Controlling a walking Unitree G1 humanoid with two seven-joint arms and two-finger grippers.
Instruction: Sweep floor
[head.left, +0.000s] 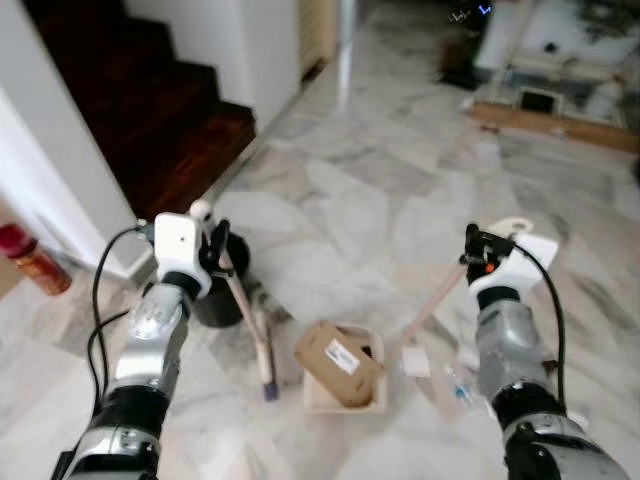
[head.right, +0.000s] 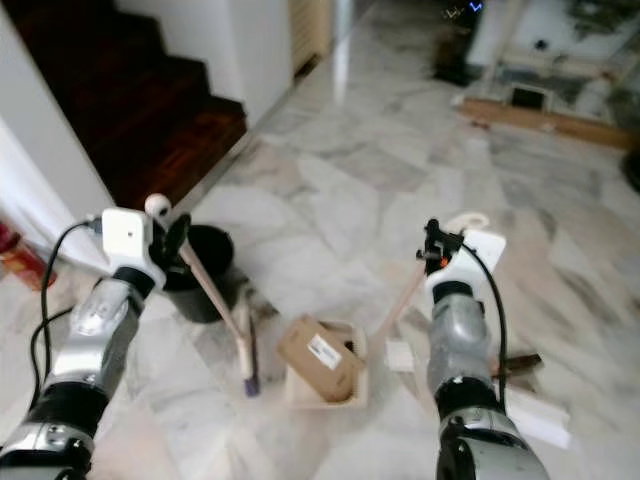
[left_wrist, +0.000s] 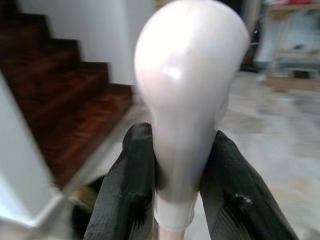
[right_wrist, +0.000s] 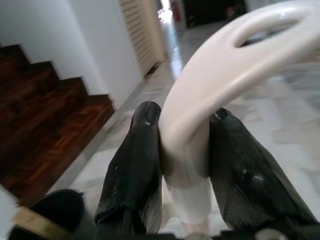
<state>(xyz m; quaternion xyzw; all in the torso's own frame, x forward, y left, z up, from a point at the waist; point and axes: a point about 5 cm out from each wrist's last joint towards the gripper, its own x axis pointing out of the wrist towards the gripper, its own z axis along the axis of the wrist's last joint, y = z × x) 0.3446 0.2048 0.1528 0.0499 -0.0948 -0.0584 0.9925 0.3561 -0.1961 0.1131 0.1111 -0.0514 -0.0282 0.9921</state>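
My left gripper (head.left: 214, 246) is shut on the top of a broom handle (head.left: 245, 305), just below its white knob (left_wrist: 187, 75). The handle slants down to the brush head (head.left: 268, 384) on the marble floor. My right gripper (head.left: 480, 250) is shut on the long handle of a cream dustpan (head.left: 318, 402), under the handle's looped end (right_wrist: 260, 30). The pan sits on the floor between my arms, and a brown cardboard box (head.left: 338, 362) with a white label lies in it.
A black bucket (head.left: 222, 292) stands behind the broom by the dark wooden stairs (head.left: 150, 110). A red can (head.left: 35, 260) is at the left wall. White scraps (head.left: 415, 362) and a small plastic bottle (head.left: 460, 385) lie near the dustpan handle. Furniture (head.left: 550, 95) stands far right.
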